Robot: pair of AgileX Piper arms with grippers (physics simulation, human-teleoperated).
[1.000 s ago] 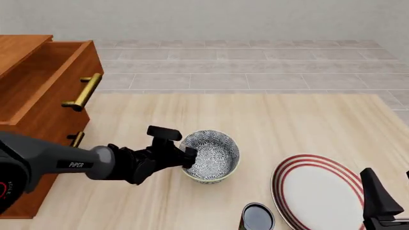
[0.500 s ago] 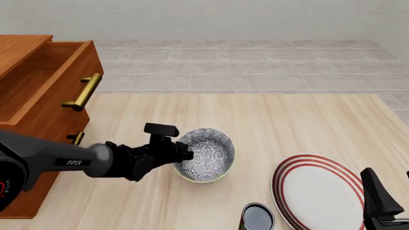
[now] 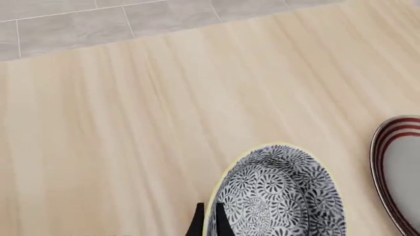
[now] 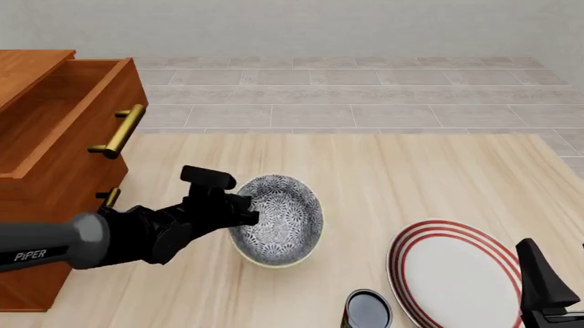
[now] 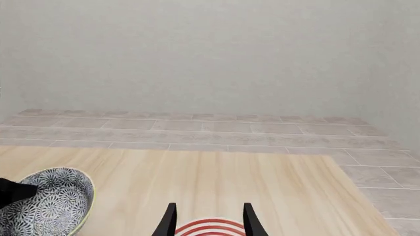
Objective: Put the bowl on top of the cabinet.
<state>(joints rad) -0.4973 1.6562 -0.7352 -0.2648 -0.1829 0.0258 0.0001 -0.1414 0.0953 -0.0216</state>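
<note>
Left hand (image 4: 245, 210) is gripping the near-left rim of the bowl (image 4: 278, 220), fingers clamped on either side of the wall, holding it tilted over the tabletop (image 4: 411, 178) just right of the cabinet (image 4: 55, 137), while the right hand (image 5: 206, 220) is hanging with fingers apart above the plate (image 4: 456, 277).

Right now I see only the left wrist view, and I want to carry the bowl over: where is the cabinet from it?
Observer: The cabinet stands at the table's left edge, left of the bowl, which the left gripper holds by its rim.
Operator: Anything open on it?
Observer: Yes, its top drawer is pulled out toward the bowl's side.
Operator: And the right arm?
Observer: The right gripper is open, low by the plate, with a dark can nearby, on the side away from the cabinet.
</note>
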